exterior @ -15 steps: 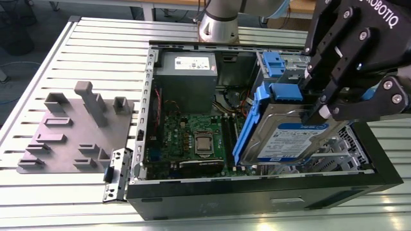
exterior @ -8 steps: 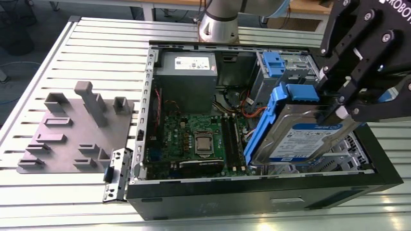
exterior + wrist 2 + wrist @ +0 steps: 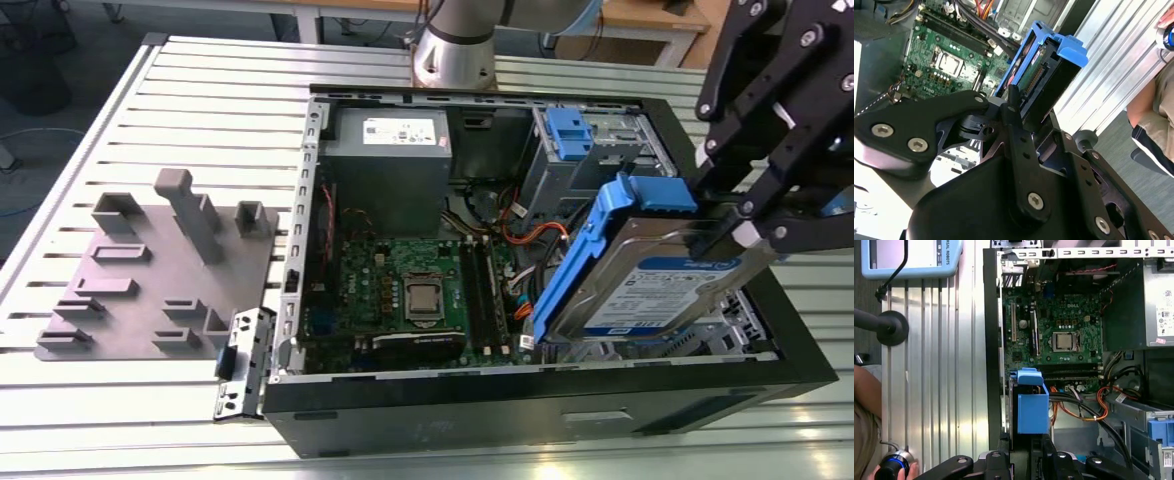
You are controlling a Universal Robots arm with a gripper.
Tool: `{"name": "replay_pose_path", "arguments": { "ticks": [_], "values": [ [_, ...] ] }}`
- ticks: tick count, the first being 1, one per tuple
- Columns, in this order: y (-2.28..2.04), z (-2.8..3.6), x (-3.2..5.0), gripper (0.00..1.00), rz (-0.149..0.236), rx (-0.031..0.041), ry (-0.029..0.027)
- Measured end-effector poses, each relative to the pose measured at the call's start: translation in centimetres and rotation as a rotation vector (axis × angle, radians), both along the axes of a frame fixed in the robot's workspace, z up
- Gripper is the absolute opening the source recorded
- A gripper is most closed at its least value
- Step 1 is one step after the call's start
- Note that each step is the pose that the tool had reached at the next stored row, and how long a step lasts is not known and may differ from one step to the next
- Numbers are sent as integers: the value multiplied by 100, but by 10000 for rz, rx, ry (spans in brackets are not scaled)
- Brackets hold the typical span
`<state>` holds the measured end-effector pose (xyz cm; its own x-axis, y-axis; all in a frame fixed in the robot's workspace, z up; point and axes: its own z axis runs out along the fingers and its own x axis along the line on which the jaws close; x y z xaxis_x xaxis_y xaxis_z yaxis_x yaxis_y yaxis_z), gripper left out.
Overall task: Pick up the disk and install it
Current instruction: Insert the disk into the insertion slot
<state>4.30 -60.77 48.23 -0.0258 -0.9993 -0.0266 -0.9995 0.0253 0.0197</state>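
The disk [image 3: 650, 285], a silver-grey hard drive with a white-and-blue label in a blue carrier frame, hangs tilted over the open computer case [image 3: 534, 400], at the exterior view's right. My black gripper [image 3: 731, 232] is shut on its upper end, one finger on each flat face. In the second wrist view the disk [image 3: 1046, 70] sticks out past the fingers [image 3: 1013, 102], with its blue handle end farthest away. In the first wrist view the disk's blue carrier [image 3: 1032, 407] stands edge-on above the case's inner wall, beside the motherboard [image 3: 1056, 335].
Inside the case are a grey power-supply box [image 3: 391, 160], a motherboard [image 3: 400, 290], orange cables [image 3: 1079, 412] and a drive bay with a blue latch [image 3: 567, 135]. A grey fixture plate [image 3: 147, 270] lies at the exterior view's left. A person's hand [image 3: 896, 470] and a pendant [image 3: 909, 257] are beside the table.
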Motion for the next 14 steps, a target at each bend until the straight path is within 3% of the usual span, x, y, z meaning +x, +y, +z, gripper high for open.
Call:
{"name": "replay_pose_path", "arguments": {
  "ticks": [9,14],
  "values": [
    [0,-4,198,35,0,0,0],
    [0,-4,241,35,0,0,0]
  ]
}}
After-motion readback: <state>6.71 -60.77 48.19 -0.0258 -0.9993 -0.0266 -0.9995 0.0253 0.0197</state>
